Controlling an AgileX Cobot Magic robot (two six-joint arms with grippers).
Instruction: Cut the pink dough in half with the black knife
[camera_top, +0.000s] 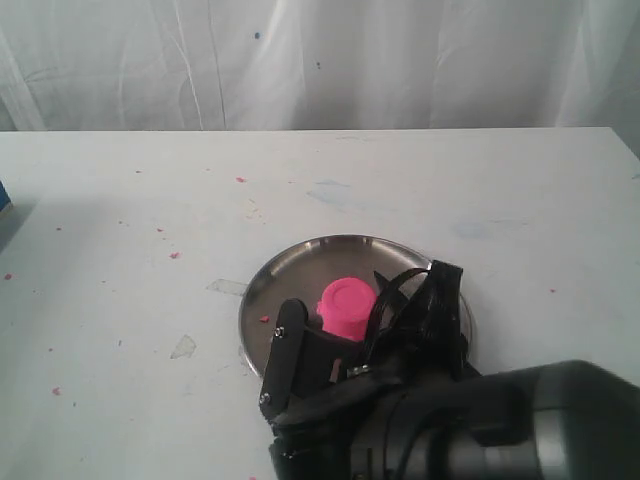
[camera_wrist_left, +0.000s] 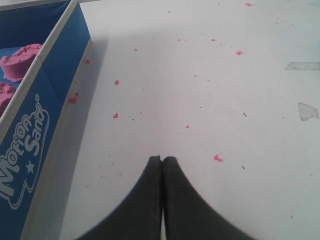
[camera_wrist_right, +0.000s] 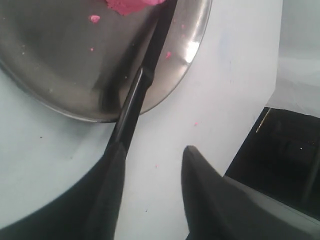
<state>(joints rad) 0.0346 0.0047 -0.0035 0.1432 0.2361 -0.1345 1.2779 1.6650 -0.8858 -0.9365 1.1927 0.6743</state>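
Dough (camera_top: 347, 305) sits whole in the plate (camera_top: 290, 265), near middle of the table (camera_top: 120, 200). The right wrist view shows the knife (camera_wrist_right: 152, 50), its blade reaching the dough and its handle along one side of the wide right gripper (camera_wrist_right: 152, 152). Left gripper (camera_wrist_left: 161, 160), pinched closed, shows only in its own view.

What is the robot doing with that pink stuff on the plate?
The robot is meant to cut the pink dough in half. The dough looks to be in one piece on the steel plate. The black knife lies with its blade in the plate and its handle over the rim, reaching one finger of the right gripper, whose jaws stand open. The left gripper is shut and hangs over the table beside a blue box.
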